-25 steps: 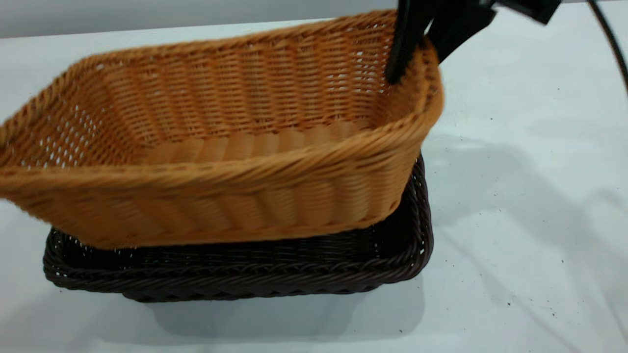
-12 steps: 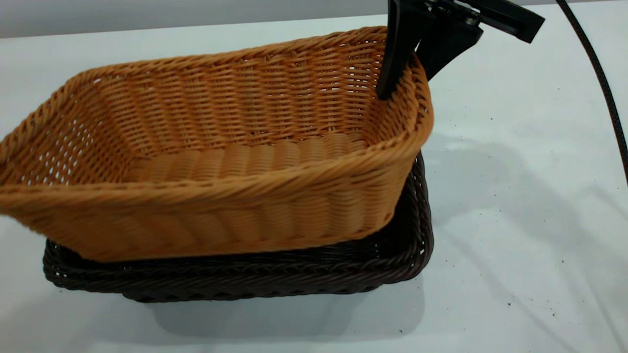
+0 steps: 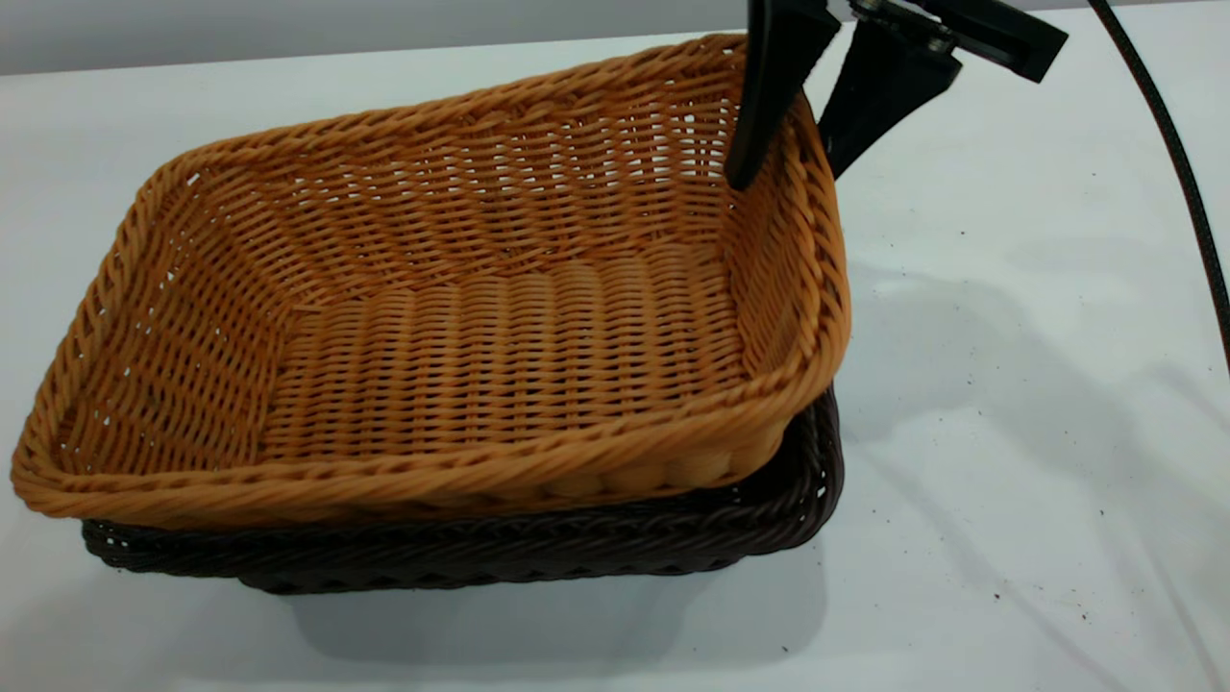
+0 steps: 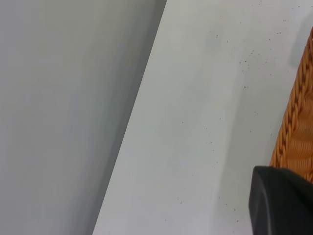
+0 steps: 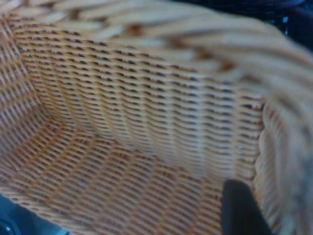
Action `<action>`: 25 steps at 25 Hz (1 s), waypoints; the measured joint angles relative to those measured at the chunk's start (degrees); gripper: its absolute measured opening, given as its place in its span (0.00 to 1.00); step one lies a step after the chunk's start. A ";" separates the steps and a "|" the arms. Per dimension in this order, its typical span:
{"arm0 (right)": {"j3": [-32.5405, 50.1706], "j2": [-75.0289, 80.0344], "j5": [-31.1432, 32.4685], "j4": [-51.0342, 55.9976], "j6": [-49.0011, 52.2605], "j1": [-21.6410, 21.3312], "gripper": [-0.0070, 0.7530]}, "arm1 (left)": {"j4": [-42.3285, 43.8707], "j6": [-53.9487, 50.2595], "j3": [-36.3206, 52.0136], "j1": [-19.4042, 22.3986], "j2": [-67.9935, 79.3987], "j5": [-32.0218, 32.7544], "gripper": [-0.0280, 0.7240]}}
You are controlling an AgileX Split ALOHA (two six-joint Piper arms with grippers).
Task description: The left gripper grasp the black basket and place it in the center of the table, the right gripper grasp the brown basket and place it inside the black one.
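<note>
Settling now: brown basket (image 3: 480, 327) dropped since half-second ago, nested in black basket (image 3: 538, 553) mid-surface (image 3: 1009, 384). Right pincer (image 3: 783, 168) fingers parted, straddling right rim, grip released. Left pincer (image 4: 283, 200) off to side, state unclear. Task near done.

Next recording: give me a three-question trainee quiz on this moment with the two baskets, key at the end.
1. True or false: the brown basket sits nested in the black basket.
2. How do the right gripper fingers stand at the brown basket's end wall?
A. clamped shut on it
B. spread, one on each side
C. both outside it
3. Fill in: the black basket rests on the ___.

Key: 1 true; 2 B; 3 table.
</note>
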 joint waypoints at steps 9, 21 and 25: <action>-0.15 -0.07 0.17 -6.26 0.67 0.00 0.65 | 0.00 0.00 0.00 0.00 0.00 0.22 0.04; -12.27 -0.43 4.67 -17.45 3.59 -0.05 0.67 | -0.12 -1.06 0.00 0.00 0.00 -1.55 0.04; -18.02 -2.05 4.61 -20.24 3.42 -0.05 0.60 | 0.45 -4.37 0.00 0.00 -0.02 -1.50 0.04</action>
